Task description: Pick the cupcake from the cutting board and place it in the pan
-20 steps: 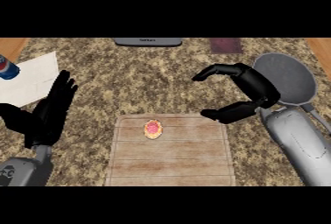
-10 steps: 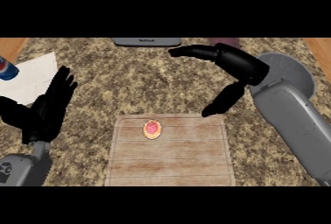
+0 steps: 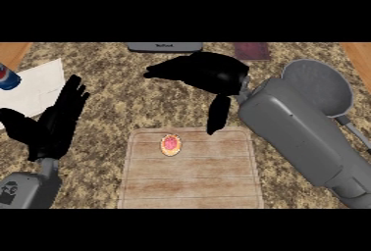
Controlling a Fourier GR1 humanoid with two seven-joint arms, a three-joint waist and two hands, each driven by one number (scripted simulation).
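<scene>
Head view looks steeply down on a speckled desk (image 3: 145, 105) with a wooden board (image 3: 192, 169) lying in the middle of it. On the board, close to its far edge and a little left of centre, sits the cupcake (image 3: 171, 145), pink on top with a pale rim, untouched by either hand.

Beyond the board's far edge hangs the right hand (image 3: 206, 73), palm down, its fingers stretched out toward the left and holding nothing; its thumb points down toward the board's far edge, ending just right of the cupcake without touching it. Its grey forearm runs from the wrist down past the board's right side.

To the right of the board, partly hidden by that forearm, lies the grey pan (image 3: 319, 86), its handle slanting toward the lower right.

Left of the board the left hand (image 3: 54, 122) rests released, fingers straight and pointing away, thumb spread to the left.

Further left of the board lies a white sheet (image 3: 33, 90), with a blue can (image 3: 7, 78) at its far left corner. Past the board's far side sit a grey appliance (image 3: 165, 47) and a dark red pad (image 3: 252, 50).
</scene>
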